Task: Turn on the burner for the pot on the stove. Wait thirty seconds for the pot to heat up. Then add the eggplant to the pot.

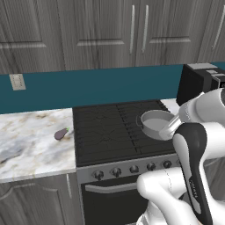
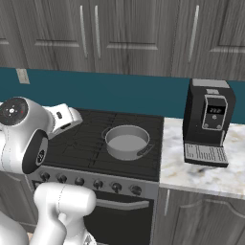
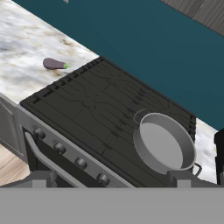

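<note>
- Nearest the hand camera, the gripper [image 3: 109, 180] hangs above the front edge of the stove [image 3: 109, 113] with its jaws spread wide and nothing between them; its two finger tips [image 3: 40, 178] rise at the bottom of that view, well apart.
- Left of the stove, the eggplant [image 1: 61, 134] lies on its side on the marble desk [image 1: 26, 140], near the cooktop's left edge and well apart from the pot; adding it is not yet done.
- Along the steel front, the row of dark knobs [image 1: 115, 172] sits untouched by the gripper. I see no flame or glow on the grates, so I judge the burner is not yet lit, though a small flame could be too faint to tell.
- On the right side of the cooktop, the pot [image 2: 127, 141] stands upright and empty on its burner [image 2: 143, 165], no lid on it.
- Further right, the black coffee machine [image 2: 208, 122] stands on the desk, clear of the work.
- By my reading the task is at its very start: knob turn, the wait, then picking up the eggplant and dropping it in the pot all remain.
</note>
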